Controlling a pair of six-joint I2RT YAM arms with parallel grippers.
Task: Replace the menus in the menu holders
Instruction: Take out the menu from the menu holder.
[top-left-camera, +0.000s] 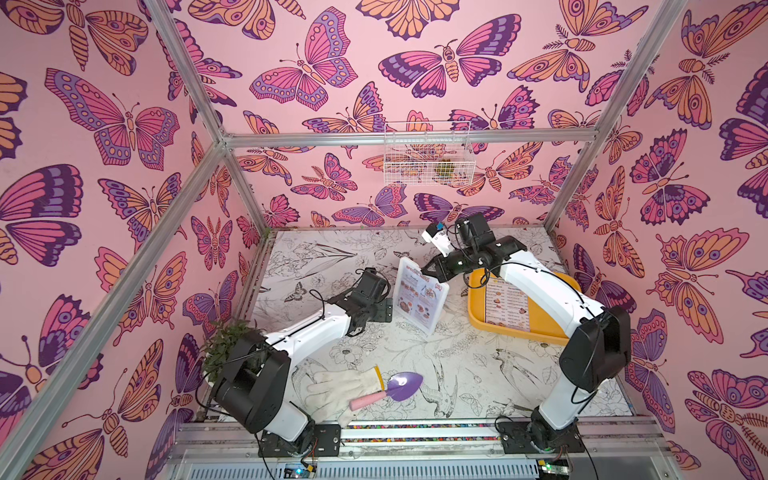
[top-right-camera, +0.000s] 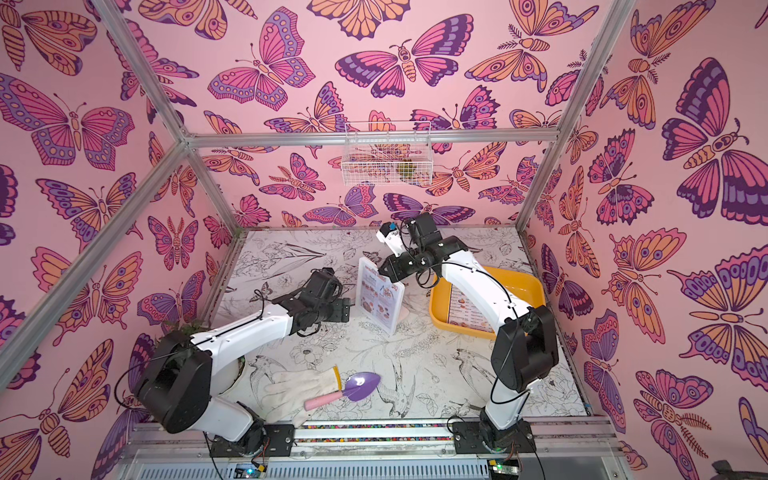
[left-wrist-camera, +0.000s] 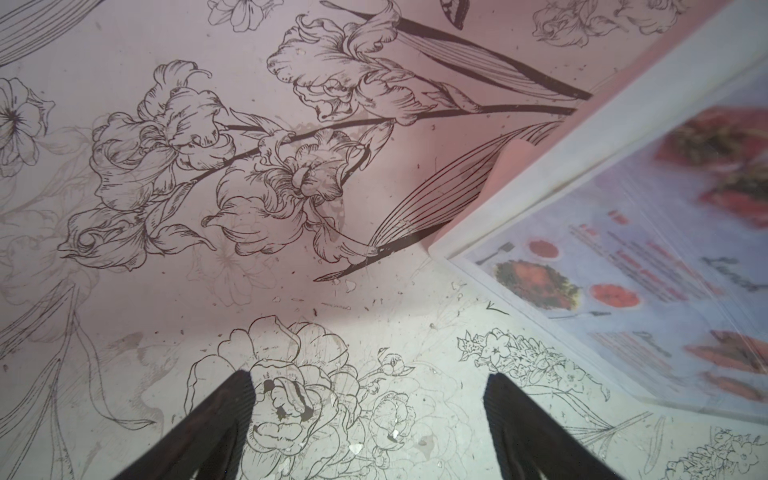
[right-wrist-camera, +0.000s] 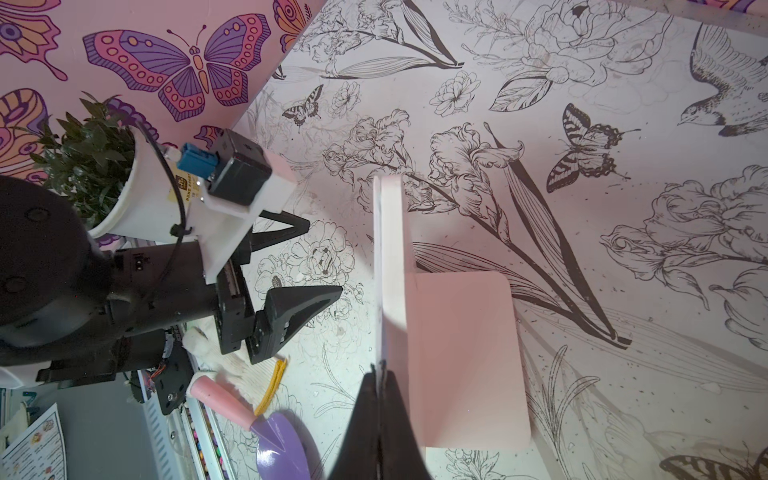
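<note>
The menu holder (top-left-camera: 428, 328) (top-right-camera: 395, 328) stands upright mid-table with the red-headed Special Menu (top-left-camera: 417, 295) (top-right-camera: 376, 297) in it. My right gripper (top-left-camera: 430, 268) (top-right-camera: 384, 268) (right-wrist-camera: 379, 372) is at the holder's top edge, shut on the thin upper edge of the Special Menu. The holder's flat foot (right-wrist-camera: 461, 357) shows beside the jaws. My left gripper (top-left-camera: 386, 309) (top-right-camera: 345, 309) (left-wrist-camera: 370, 386) (right-wrist-camera: 325, 257) hovers open and empty just left of the holder (left-wrist-camera: 519, 174). The DIM SUM menu (top-left-camera: 507, 309) (top-right-camera: 465, 311) lies in the yellow tray (top-left-camera: 540, 332) (top-right-camera: 536, 286).
A white glove (top-left-camera: 340, 388) and a purple trowel (top-left-camera: 401, 384) lie near the table's front edge. A potted plant (top-left-camera: 226, 345) stands behind the left arm's base. A wire basket (top-left-camera: 428, 153) hangs on the back wall.
</note>
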